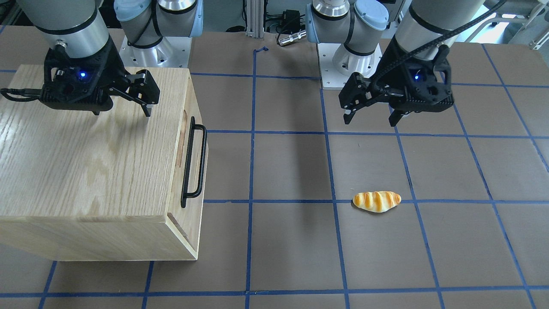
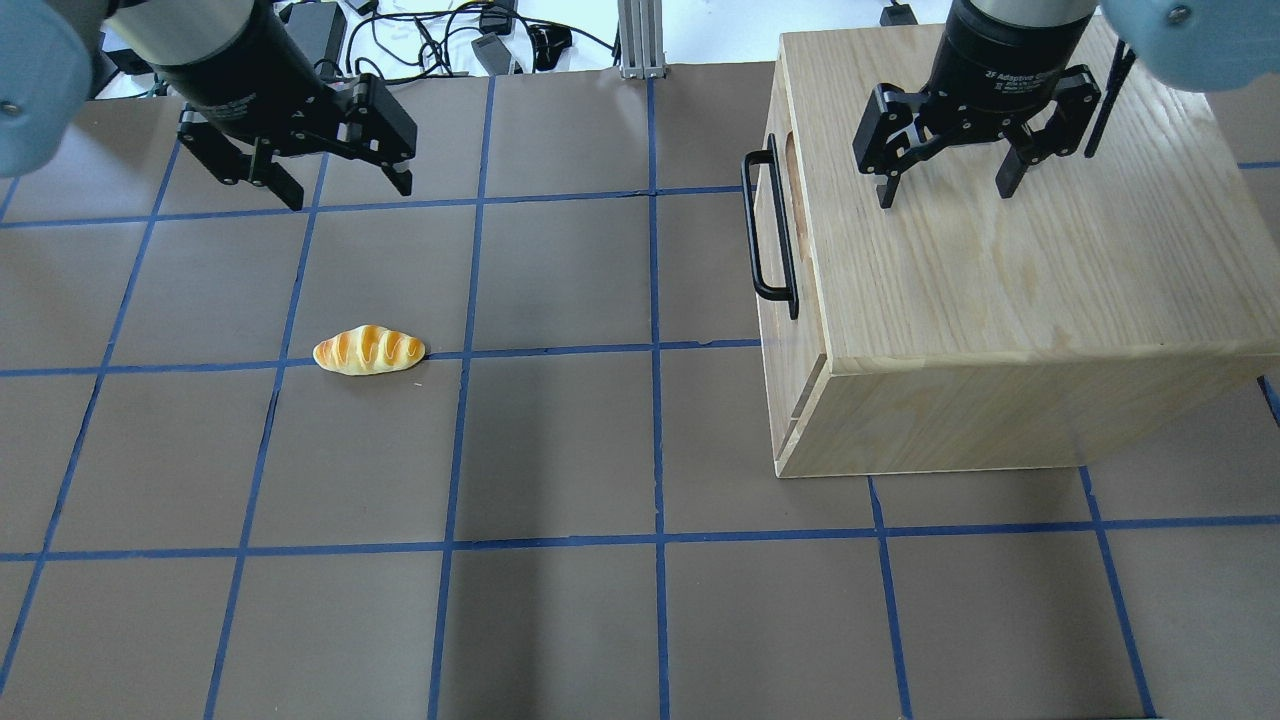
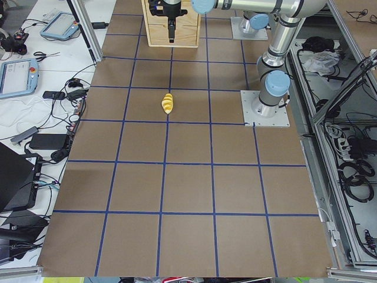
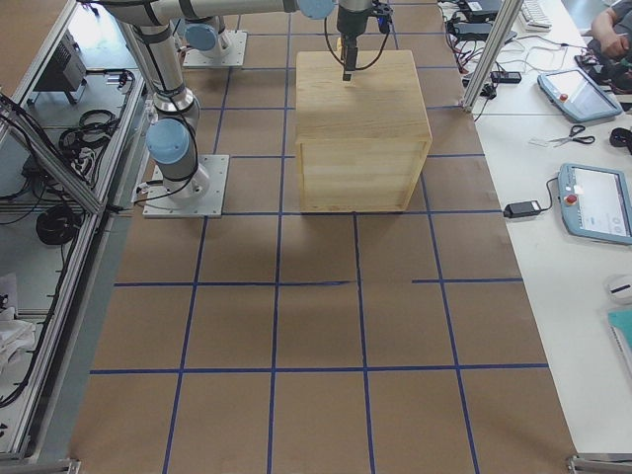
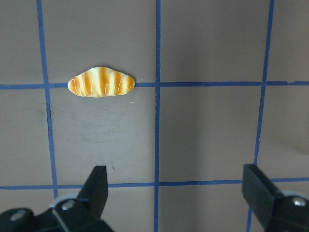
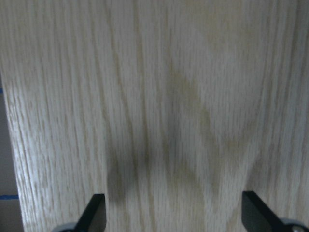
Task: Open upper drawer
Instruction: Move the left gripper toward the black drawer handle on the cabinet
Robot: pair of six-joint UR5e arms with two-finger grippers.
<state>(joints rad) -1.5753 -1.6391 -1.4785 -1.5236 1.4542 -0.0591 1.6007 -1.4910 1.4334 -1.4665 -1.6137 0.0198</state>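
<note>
Cabinet: a light-wood cabinet [image 2: 1000,280] is sitting on the taped table [image 2: 560,450], on the robot's right side.
Upper drawer: the upper drawer [image 2: 805,345] is sitting fully shut in the cabinet front (so its contents are hidden), its black bar handle [image 1: 202,161] facing the table's middle.
Right gripper: the right gripper [image 2: 945,195] is hovering above the cabinet top, jaws apart, holding nothing.
Left gripper: the left gripper [image 2: 350,195] is hanging over bare table, jaws apart, empty.
Bread roll: a bread roll [image 2: 368,350] is lying on the table, well apart from the cabinet.
</note>
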